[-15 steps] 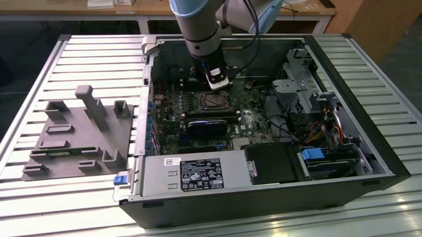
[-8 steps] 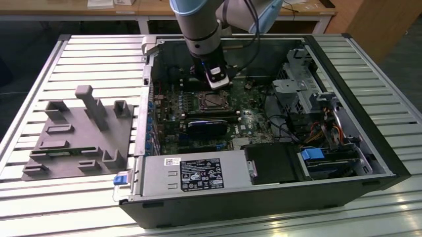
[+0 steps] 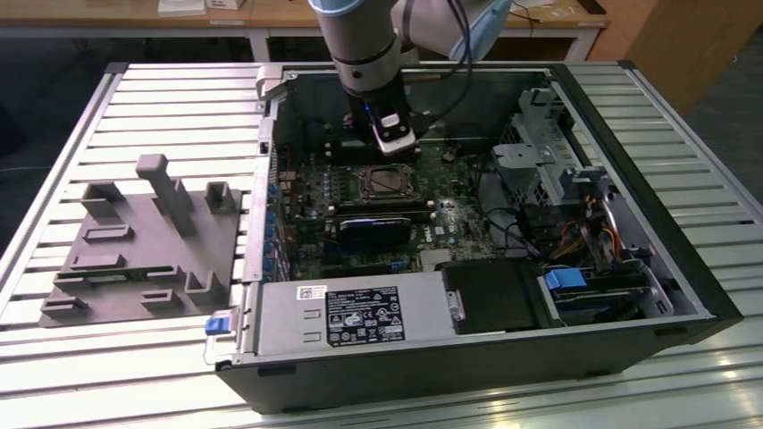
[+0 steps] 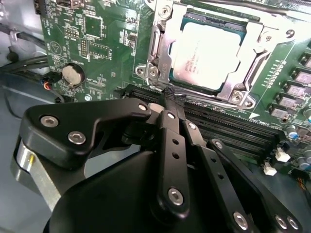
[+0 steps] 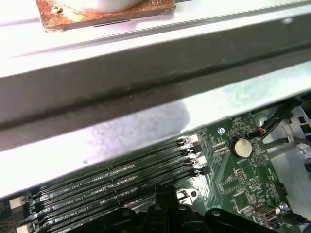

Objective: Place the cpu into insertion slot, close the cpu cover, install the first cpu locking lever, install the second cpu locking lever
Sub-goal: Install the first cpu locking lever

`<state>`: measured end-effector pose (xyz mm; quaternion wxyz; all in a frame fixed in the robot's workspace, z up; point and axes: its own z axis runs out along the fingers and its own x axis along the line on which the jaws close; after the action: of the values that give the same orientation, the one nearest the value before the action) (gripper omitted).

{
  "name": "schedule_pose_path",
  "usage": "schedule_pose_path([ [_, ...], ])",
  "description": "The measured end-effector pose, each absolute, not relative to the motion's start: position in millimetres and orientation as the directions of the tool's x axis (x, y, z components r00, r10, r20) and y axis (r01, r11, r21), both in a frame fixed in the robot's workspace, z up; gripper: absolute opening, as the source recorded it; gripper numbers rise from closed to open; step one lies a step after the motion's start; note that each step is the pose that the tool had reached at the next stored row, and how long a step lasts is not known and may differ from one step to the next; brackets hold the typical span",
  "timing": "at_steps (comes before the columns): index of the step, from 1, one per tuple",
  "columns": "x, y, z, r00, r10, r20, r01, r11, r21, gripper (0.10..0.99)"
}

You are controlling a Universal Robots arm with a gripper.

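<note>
The cpu (image 4: 206, 53) lies flat in the insertion slot (image 4: 146, 71), its pale metal top showing through the square window of the cpu cover (image 4: 254, 47), which is folded down around it. In the exterior view the cpu (image 3: 384, 181) sits mid-board inside the open computer case. My gripper (image 4: 169, 94) hovers beside one edge of the socket, over the memory slots, its black fingers pressed together with nothing between them. Seen from the exterior view, the gripper (image 3: 391, 148) hangs just behind the socket. How the locking levers stand I cannot tell.
Long black memory slots (image 4: 228, 127) run beside the socket, and a coin battery (image 4: 73, 74) sits on the green board. The power supply (image 3: 346, 313) fills the case front, with a drive cage (image 3: 537, 152) and cables on the exterior view's right. A grey fixture (image 3: 143, 241) stands outside on the left.
</note>
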<state>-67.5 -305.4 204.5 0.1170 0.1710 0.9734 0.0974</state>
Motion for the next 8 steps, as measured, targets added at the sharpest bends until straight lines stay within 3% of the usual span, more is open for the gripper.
schedule_pose_path([
  [8, -67.4, -305.4, 213.2, -0.91, 0.361, -0.204, 0.321, 0.925, 0.204, 0.106],
])
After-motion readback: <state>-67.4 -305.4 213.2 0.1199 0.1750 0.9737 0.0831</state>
